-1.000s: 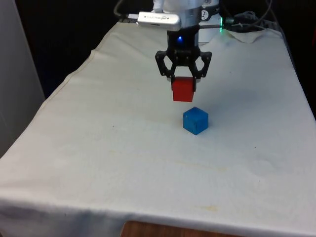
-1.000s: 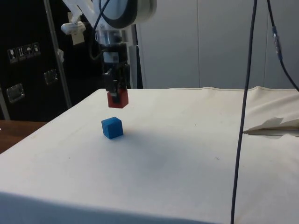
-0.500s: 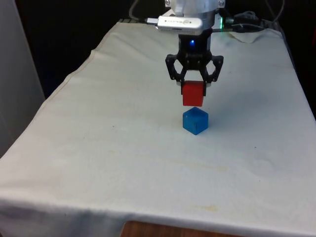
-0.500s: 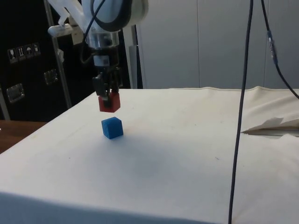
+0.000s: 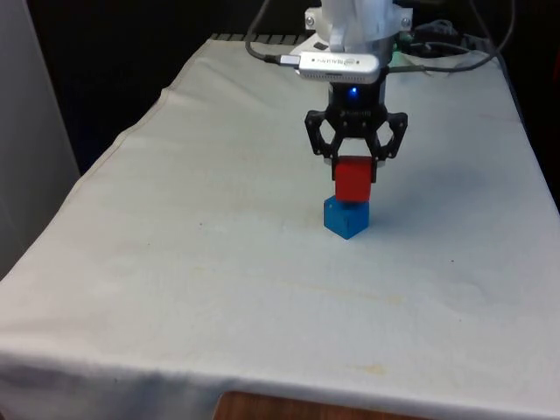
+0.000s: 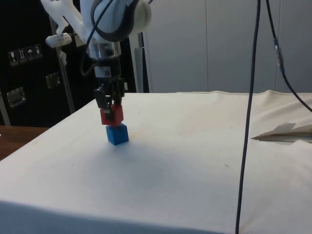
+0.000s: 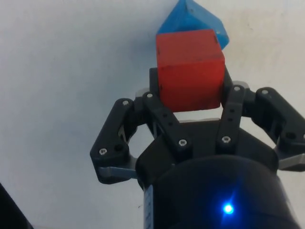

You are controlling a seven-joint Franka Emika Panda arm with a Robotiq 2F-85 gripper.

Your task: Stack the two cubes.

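Note:
My gripper (image 5: 354, 171) is shut on the red cube (image 5: 353, 180), holding it just over the blue cube (image 5: 346, 219) in the middle of the white cloth. From the side the red cube (image 6: 111, 116) sits right at the top of the blue cube (image 6: 117, 134); I cannot tell whether they touch. The blue cube is turned corner-on to the red one. In the wrist view the red cube (image 7: 189, 69) is pinched between the fingers of the gripper (image 7: 190, 93), and the blue cube (image 7: 195, 21) peeks out beyond it.
A black cable (image 6: 248, 117) hangs down in the side view's foreground. Crumpled cloth and cables (image 5: 446, 48) lie at the table's far end near the robot base. The table edges drop off at the front view's left (image 5: 114, 149) and front.
The gripper has carried the red cube to the right in the front view and down, from slightly left of and above the blue cube to directly over its top.

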